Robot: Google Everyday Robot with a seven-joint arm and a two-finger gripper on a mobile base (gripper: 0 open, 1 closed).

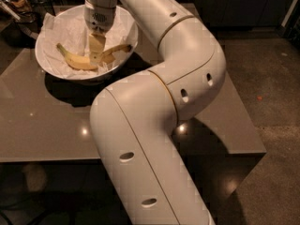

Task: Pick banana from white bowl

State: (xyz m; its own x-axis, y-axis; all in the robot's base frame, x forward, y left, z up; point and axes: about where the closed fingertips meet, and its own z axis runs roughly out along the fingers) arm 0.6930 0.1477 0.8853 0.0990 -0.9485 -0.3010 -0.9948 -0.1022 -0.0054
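Note:
The white bowl, lined with crumpled white paper, stands at the back left of the table. The yellow banana lies curved across the bowl's bottom, its stem end pointing right. My gripper reaches straight down into the bowl from above and sits at the middle of the banana, touching or nearly touching it. The gripper hides the banana's middle part.
The bowl rests on a glossy grey table. My large white arm bends over the table's right half and front edge. Dark clutter stands behind the bowl at the far left. Dark floor lies to the right.

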